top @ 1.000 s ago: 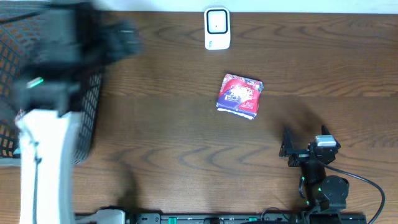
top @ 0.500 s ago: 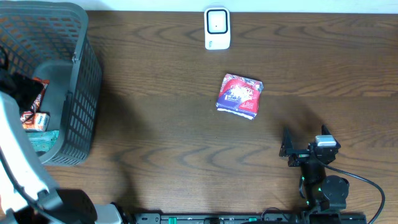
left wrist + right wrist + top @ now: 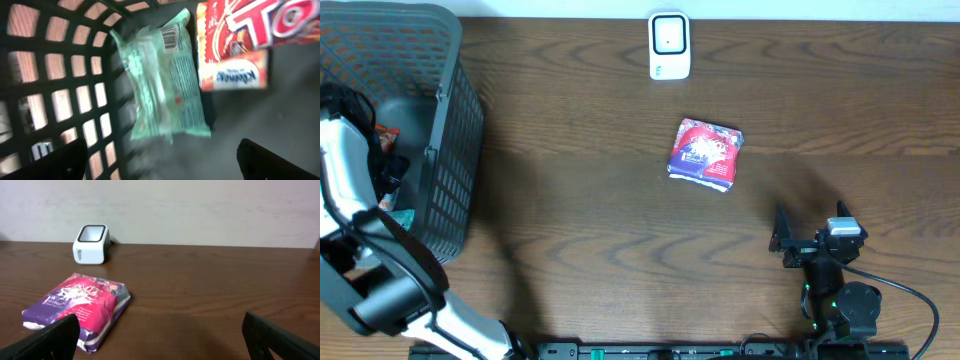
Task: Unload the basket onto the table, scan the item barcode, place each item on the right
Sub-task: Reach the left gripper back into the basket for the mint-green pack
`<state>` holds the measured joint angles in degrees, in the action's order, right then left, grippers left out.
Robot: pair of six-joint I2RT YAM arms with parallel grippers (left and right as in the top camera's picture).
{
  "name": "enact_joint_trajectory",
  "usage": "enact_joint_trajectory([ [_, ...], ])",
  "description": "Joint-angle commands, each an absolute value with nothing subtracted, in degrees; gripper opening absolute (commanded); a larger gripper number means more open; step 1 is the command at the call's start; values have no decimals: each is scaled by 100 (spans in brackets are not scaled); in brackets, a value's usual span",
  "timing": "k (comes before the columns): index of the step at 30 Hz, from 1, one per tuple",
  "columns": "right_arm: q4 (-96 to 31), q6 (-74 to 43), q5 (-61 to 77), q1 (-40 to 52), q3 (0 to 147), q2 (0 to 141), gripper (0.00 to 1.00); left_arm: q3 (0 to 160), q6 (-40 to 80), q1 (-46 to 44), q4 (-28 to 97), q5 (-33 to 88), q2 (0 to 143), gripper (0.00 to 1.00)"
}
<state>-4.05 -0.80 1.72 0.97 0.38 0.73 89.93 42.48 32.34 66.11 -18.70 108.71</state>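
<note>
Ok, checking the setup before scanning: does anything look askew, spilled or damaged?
Nothing stands out. The red-and-purple packet lies flat on the table, apart from the scanner; a green packet lies inside the basket.

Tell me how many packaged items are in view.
4. One red-purple packet lies on the table; a pale green packet, a red package and a small Kleenex pack lie side by side inside the basket. The left arm may hide more there.
</note>
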Motion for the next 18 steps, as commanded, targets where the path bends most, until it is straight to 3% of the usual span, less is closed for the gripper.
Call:
enact_joint_trajectory([
  [1, -434, -36, 202, 47, 38, 49, 99, 8967, 4386, 3376, 6591, -2040, 11174, 95],
  [10, -432, -36, 202, 47, 38, 49, 99, 8825, 4381, 3433, 6563, -2043, 11845, 91],
  [13, -434, -36, 202, 47, 38, 49, 99, 8818, 4375, 3433, 6600, -2025, 12029, 70],
  [18, -434, -36, 202, 47, 38, 49, 99, 8818, 4342, 3433, 6663, -1774, 12070, 19],
])
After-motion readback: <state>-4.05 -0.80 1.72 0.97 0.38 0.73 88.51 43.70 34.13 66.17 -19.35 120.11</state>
